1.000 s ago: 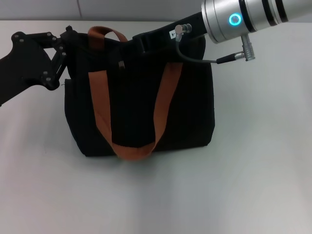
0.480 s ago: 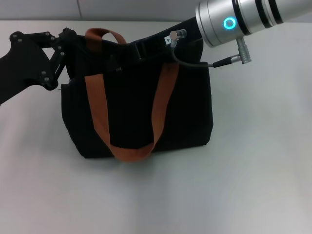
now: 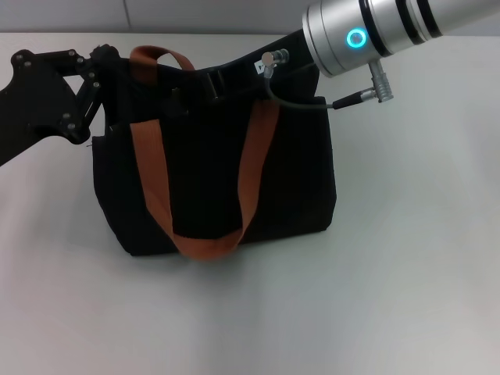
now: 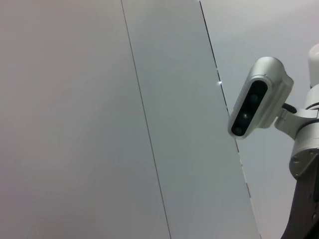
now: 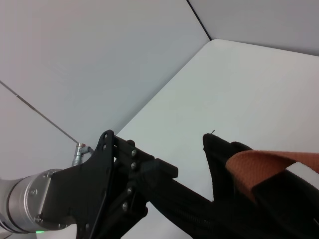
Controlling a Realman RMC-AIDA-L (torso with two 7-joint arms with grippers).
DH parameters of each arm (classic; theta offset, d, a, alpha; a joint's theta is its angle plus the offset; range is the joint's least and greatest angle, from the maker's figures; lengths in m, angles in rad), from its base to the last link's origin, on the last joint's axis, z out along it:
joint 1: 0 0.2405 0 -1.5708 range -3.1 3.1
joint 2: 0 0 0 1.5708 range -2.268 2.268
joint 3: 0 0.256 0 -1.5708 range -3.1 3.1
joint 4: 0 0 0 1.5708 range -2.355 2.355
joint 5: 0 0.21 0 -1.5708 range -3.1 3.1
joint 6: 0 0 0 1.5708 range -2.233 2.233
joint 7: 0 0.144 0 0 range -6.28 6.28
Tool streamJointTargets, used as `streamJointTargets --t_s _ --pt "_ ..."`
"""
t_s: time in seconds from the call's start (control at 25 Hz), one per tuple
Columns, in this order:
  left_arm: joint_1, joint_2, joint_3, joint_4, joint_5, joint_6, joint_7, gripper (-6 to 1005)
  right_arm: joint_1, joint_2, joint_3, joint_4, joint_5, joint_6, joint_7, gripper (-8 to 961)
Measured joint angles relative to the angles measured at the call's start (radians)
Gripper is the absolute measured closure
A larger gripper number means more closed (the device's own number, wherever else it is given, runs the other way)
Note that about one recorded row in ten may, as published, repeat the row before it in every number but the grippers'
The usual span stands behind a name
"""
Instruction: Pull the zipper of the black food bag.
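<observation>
A plain white table (image 3: 406,258) fills the head view from nine o'clock round to three. Behind it, at twelve o'clock, stands a pale grey panelled wall (image 3: 70,16), its thin dark seam (image 4: 144,124) running between panels.

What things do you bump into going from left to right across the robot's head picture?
Left gripper gripping the bag's top corner → black food bag with its orange handles → right arm's silver wrist with the blue ring light → bare white table.
</observation>
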Motion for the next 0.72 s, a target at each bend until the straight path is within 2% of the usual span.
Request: streamJointTargets --t_s 0.72 --pt "0.0 0.0 0.002 -0.001 -0.001 0.018 0.0 946 0.015 0.001 -0.029 0.016 0.019 0.054 -0.006 605"
